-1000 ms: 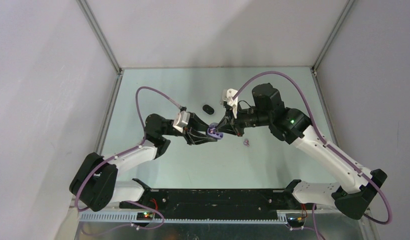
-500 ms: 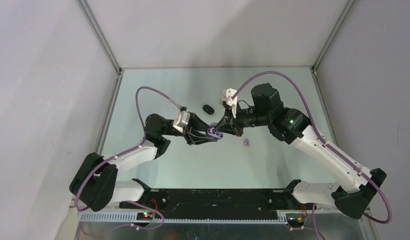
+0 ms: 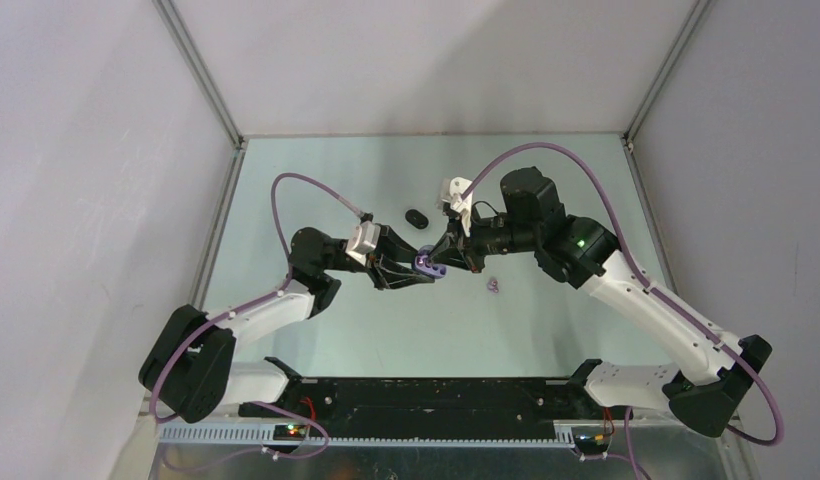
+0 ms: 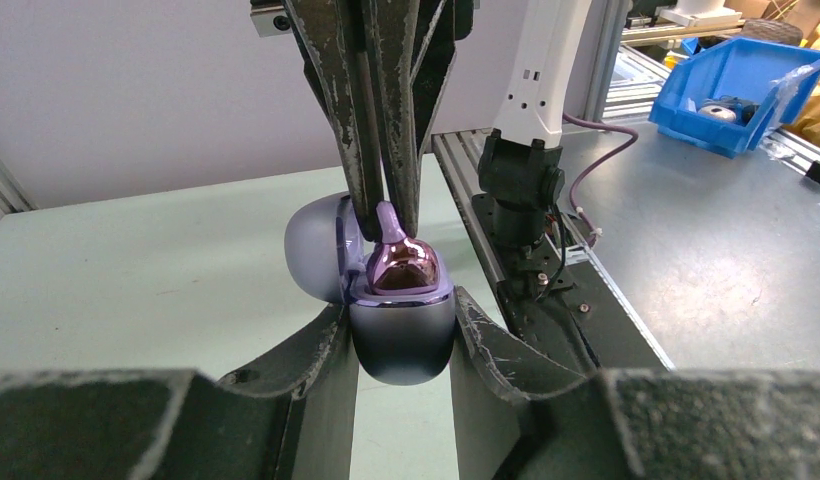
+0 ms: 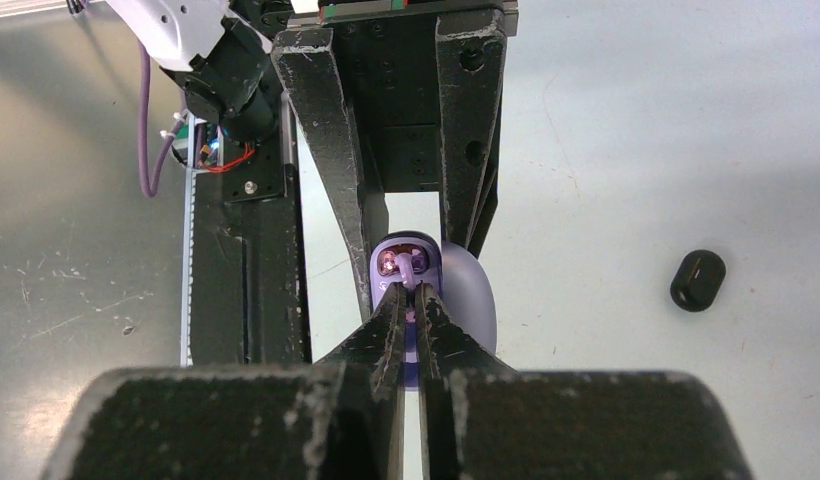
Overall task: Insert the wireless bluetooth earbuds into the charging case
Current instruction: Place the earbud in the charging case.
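Note:
My left gripper (image 4: 401, 322) is shut on the lower half of the purple charging case (image 4: 401, 350), which it holds above the table with the lid (image 4: 314, 255) swung open. A glossy pink-purple earbud (image 4: 400, 268) sits at the case's mouth. Its stem is pinched by my right gripper (image 4: 387, 212), which reaches in from the right and is shut on it. The right wrist view shows the same grip (image 5: 411, 300) over the case (image 5: 406, 262). From above, both grippers meet at the case (image 3: 424, 263). Another pale purple earbud (image 3: 494, 286) lies on the table to the right.
A small black oval object (image 3: 417, 217) lies on the table just behind the grippers; it also shows in the right wrist view (image 5: 698, 280). Grey walls enclose the table on the left, back and right. The black base rail (image 3: 426, 395) runs along the near edge.
The right arm has crept slightly left toward the case. The left arm and the case have stayed still.

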Robot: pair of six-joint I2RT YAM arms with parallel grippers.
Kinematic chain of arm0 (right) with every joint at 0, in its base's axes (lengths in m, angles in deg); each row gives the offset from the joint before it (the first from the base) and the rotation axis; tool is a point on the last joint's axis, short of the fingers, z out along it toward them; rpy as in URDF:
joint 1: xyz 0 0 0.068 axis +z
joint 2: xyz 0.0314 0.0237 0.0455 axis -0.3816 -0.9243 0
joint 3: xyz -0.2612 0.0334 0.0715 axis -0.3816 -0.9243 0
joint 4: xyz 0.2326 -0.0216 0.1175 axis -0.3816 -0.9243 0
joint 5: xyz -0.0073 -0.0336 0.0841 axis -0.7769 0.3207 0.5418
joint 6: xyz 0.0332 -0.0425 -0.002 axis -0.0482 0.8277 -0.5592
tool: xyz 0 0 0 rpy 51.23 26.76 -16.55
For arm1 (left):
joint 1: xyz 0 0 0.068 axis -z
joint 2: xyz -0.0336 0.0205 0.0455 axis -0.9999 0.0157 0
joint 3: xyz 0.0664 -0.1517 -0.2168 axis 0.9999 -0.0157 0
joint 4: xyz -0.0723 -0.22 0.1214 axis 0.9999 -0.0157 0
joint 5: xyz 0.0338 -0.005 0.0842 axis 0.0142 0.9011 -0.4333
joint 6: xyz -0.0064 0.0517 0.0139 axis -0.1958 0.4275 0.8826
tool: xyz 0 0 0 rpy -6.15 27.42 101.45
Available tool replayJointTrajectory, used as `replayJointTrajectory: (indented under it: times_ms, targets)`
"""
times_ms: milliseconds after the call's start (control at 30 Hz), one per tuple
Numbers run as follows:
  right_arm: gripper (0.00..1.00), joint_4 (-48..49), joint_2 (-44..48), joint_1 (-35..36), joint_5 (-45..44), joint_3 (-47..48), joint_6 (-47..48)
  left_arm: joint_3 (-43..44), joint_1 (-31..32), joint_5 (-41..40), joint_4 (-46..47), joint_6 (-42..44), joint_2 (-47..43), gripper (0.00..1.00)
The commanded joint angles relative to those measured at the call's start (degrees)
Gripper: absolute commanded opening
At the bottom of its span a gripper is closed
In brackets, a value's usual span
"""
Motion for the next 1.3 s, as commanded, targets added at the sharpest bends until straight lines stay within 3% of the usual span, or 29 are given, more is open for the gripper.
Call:
replayJointTrajectory:
  times_ms: [0, 1267]
  targets:
    - [0.06, 1.4, -0.7, 0.4, -0.8, -0.2, 0.4, 0.2, 0.5, 0.1, 2.2, 0.8, -0.8, 0.03]
    - [0.06, -3.3, 0.8, 1.5, 2.3, -0.2, 6.6, 0.3, 0.5, 0.1, 1.2, 1.2, -0.9, 0.03]
